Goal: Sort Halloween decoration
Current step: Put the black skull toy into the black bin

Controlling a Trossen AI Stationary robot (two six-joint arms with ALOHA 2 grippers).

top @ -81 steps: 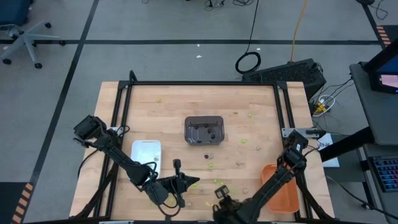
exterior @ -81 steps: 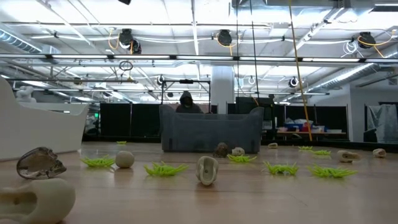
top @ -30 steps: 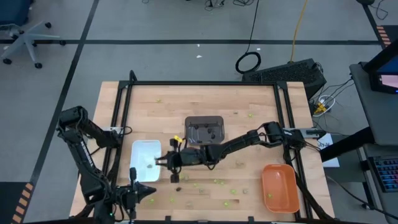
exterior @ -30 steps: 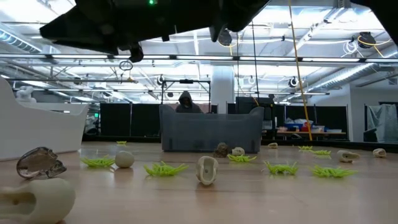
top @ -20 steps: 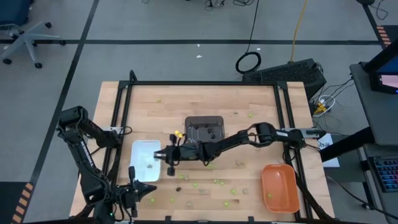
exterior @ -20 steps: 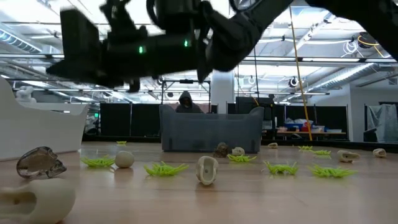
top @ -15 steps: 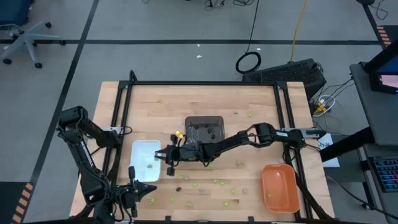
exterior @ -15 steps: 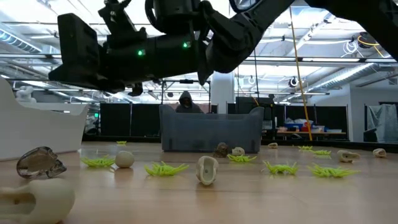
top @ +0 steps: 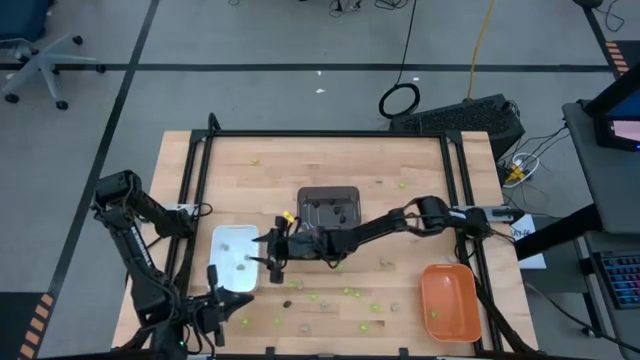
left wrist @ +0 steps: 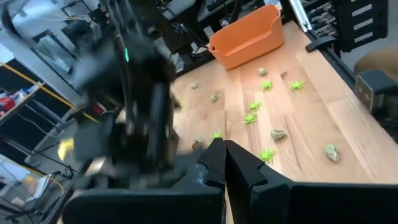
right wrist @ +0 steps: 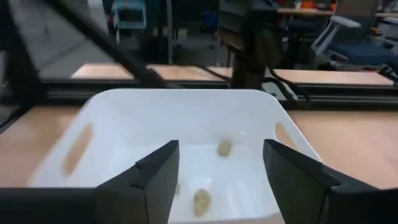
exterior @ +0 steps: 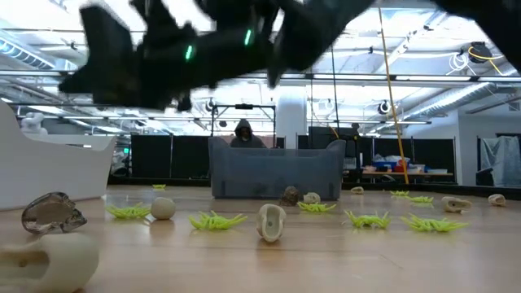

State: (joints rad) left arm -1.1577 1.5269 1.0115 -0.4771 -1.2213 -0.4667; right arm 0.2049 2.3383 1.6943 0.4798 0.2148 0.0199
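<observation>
Inside the white rectangular plastic tray [right wrist: 186, 130] lie a few pale tan pebble-like trinkets [right wrist: 224, 147], while lime-green, tan and dark ones [top: 350, 293] are scattered over the wooden desk [top: 420, 170] beside that tray. Right hand [top: 270, 257] hangs at the tray's edge, fingers spread wide, holding nothing. Left hand [top: 213, 305] sits shut and empty just off the tray's near end.

You are working in a robotics lab inside an open industrial hall: a wooden table [top: 320, 170] in a black metal frame stands on grey floor taped with black lines, an office chair [top: 35, 60] at ten o'clock, cables [top: 400, 98] at one o'clock, exposed ceiling trusses [exterior: 326, 77] overhead.
</observation>
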